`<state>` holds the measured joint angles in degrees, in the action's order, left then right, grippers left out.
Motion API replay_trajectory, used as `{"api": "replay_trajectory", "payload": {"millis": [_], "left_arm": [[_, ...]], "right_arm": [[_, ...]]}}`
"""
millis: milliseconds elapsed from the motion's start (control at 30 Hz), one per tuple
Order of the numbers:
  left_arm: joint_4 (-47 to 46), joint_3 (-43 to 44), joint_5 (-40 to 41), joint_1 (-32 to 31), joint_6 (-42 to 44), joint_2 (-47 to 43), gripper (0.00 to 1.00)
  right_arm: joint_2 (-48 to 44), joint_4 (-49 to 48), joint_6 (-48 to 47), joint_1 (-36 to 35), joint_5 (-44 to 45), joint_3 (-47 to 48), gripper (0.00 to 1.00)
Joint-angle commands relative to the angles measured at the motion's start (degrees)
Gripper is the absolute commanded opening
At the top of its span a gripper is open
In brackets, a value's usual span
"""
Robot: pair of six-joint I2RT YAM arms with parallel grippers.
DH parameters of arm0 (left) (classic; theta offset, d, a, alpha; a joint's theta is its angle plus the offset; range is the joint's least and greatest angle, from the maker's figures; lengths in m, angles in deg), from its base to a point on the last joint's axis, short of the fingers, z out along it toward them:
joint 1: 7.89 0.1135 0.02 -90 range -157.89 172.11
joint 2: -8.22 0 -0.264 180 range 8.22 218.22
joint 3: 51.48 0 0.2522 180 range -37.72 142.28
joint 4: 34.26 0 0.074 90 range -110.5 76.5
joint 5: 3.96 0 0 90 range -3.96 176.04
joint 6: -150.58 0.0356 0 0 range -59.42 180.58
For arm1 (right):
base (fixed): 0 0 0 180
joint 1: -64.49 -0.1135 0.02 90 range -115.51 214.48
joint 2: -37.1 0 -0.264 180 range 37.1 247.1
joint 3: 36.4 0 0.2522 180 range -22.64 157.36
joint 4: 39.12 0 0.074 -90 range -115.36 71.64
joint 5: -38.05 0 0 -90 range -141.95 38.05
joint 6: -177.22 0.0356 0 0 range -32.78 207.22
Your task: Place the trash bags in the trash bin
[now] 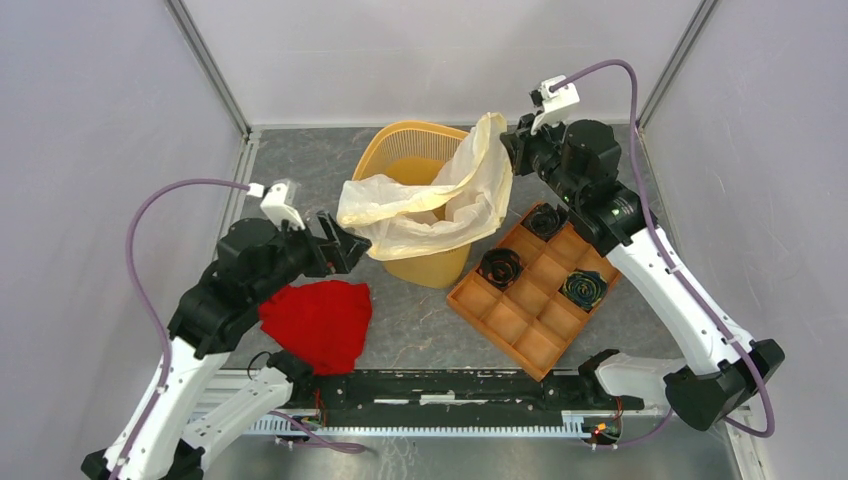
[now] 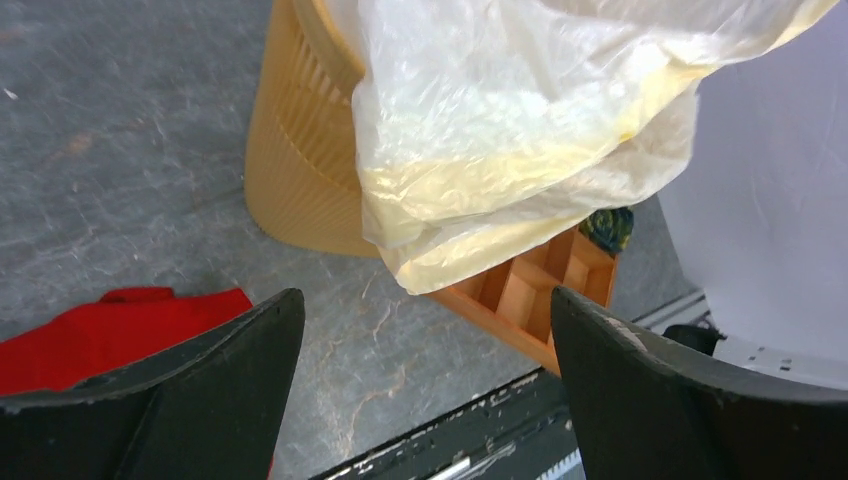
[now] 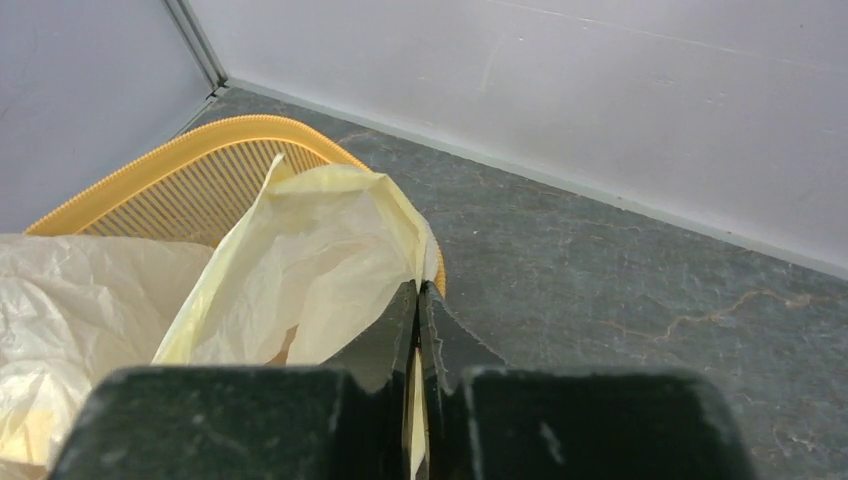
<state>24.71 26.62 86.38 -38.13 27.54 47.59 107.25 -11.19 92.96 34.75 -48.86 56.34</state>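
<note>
The orange-yellow trash bin (image 1: 388,141) stands upright at the middle back of the table. A cream-white trash bag (image 1: 430,205) drapes over its near and right rim, partly inside. My right gripper (image 1: 507,146) is shut on the bag's upper right corner and holds it lifted above the rim. In the right wrist view the film (image 3: 310,260) runs between the closed fingers of that gripper (image 3: 418,288), with the bin's rim (image 3: 190,165) behind. My left gripper (image 1: 355,245) stands open just left of the bag's hanging edge. In the left wrist view that gripper (image 2: 425,300) is empty, beside the bag (image 2: 500,130) and the bin (image 2: 300,150).
A red cloth (image 1: 320,320) lies by the left arm at the front. An orange-brown compartment tray (image 1: 530,300) sits right of the bin, with dark rolled items (image 1: 500,266) in three of its cells. Walls enclose the table on three sides; a black rail (image 1: 450,385) runs along the near edge.
</note>
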Motion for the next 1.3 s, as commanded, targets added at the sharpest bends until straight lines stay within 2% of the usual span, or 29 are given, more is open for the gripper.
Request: {"api": "replay_trajectory", "payload": {"millis": [0, 100, 267, 333, 433, 533, 600, 700, 967, 1100, 1267], "left_arm": [[-3.5, -3.4, -5.1, 0.2, 1.4, 2.5, 0.93], [-6.6, -4.6, -4.9, 0.2, 0.3, 3.2, 0.8], [-6.6, -3.3, 3.7, 0.2, -4.6, 4.6, 0.6], [-8.1, -2.4, 4.6, 0.2, -6.4, 5.0, 0.6], [-8.7, -1.3, 8.2, 0.2, -7.4, 5.5, 0.71], [-7.7, -0.4, 12.8, 0.1, -7.6, 6.6, 0.73], [-8.3, -0.4, 14.2, 0.1, -7.2, 7.8, 0.67], [-9.0, 0.1, 16.4, 0.1, -6.6, 10.0, 0.48], [-10.0, 2.1, 19.5, 0.2, -4.3, 14.8, 0.11], [-8.9, 0.9, 22.2, 0.2, -4.5, 14.9, 0.07], [-11.3, -3.1, 22.1, 0.3, -2.7, 15.4, 0.05]], "right_arm": [[-1.5, -5.1, 5.3, 1.3, 1.1, -2.7, 0.05], [-2.0, -6.1, 6.2, 1.4, 1.0, -3.9, 0.01], [-2.0, -5.3, 6.0, 1.9, 2.7, -4.5, 0.0], [-2.0, -5.0, 6.1, 2.3, 3.5, -4.8, 0.0], [-1.7, -5.2, 6.4, 3.1, 4.0, -5.4, 0.0], [-1.1, -5.2, 6.2, 4.1, 3.5, -5.4, 0.0], [-0.8, -5.5, 6.3, 5.0, 3.0, -5.7, 0.0], [0.0, -6.7, 6.6, 6.2, 1.8, -6.4, 0.0], [2.7, -9.1, 5.1, 8.4, -0.3, -8.3, 0.0], [5.3, -10.1, 3.8, 9.0, 0.1, -8.6, 0.0], [10.5, -15.2, 0.7, 9.6, -7.4, -9.8, 0.0]]}}
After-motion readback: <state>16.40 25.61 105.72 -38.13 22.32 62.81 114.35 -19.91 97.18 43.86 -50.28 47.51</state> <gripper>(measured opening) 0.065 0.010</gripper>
